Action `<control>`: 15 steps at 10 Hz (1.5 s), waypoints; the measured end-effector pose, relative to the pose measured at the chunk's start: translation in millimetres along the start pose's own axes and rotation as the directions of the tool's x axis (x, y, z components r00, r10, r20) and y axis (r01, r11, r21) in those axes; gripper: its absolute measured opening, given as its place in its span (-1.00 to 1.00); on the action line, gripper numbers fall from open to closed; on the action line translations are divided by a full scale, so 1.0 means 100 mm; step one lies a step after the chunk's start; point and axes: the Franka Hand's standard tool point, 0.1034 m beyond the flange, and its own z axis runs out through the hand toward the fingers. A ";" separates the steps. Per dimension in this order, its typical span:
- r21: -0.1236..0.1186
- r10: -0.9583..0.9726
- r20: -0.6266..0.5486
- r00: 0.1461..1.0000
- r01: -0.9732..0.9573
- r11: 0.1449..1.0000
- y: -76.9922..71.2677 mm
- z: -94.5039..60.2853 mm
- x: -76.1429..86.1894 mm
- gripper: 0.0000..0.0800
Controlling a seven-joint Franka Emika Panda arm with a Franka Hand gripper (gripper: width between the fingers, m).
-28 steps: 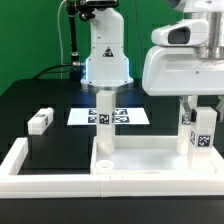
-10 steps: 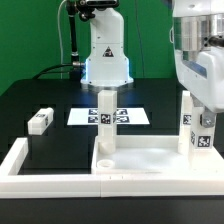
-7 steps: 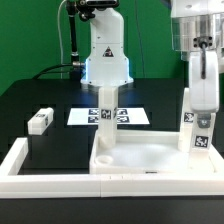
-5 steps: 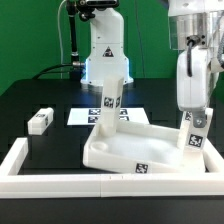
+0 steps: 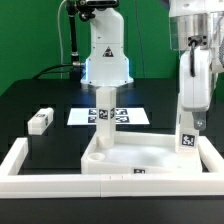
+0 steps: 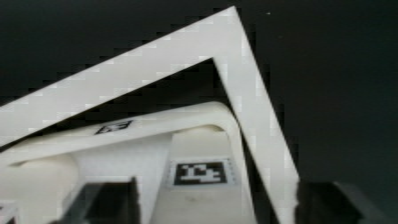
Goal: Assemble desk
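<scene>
White border bars (image 5: 40, 182) along lower frame. Desk top (image 5: 140, 160) flat on table (image 5: 50, 100), lower centre-right, two legs upright: one (image 5: 106, 122) centre, one (image 5: 188, 132) right. End effector (image 5: 190, 98) above right leg, jaws apart, nothing held. Loose leg (image 5: 40, 121) mid-left. Marker board (image 5: 85, 116) behind.

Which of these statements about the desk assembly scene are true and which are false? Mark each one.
1. Two legs stand upright on the desk top. True.
2. A loose leg lies on the black table at the exterior view's left. True.
3. The marker board rests inside the desk top. False: it lies flat on the table behind it.
4. The robot's pincer holds the loose leg. False: it is above the upright leg at the exterior view's right.
</scene>
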 end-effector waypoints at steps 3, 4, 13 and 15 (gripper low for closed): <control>0.021 -0.077 0.038 0.996 0.076 0.997 -0.03 -0.28 0.03 0.60; 0.030 -0.110 0.054 0.992 0.109 0.994 -0.04 -0.42 0.13 0.60; 0.045 -0.143 0.060 0.988 0.140 0.989 -0.08 -0.58 0.26 0.62; 0.057 -0.254 0.054 0.966 0.251 0.966 0.01 -0.64 0.54 0.62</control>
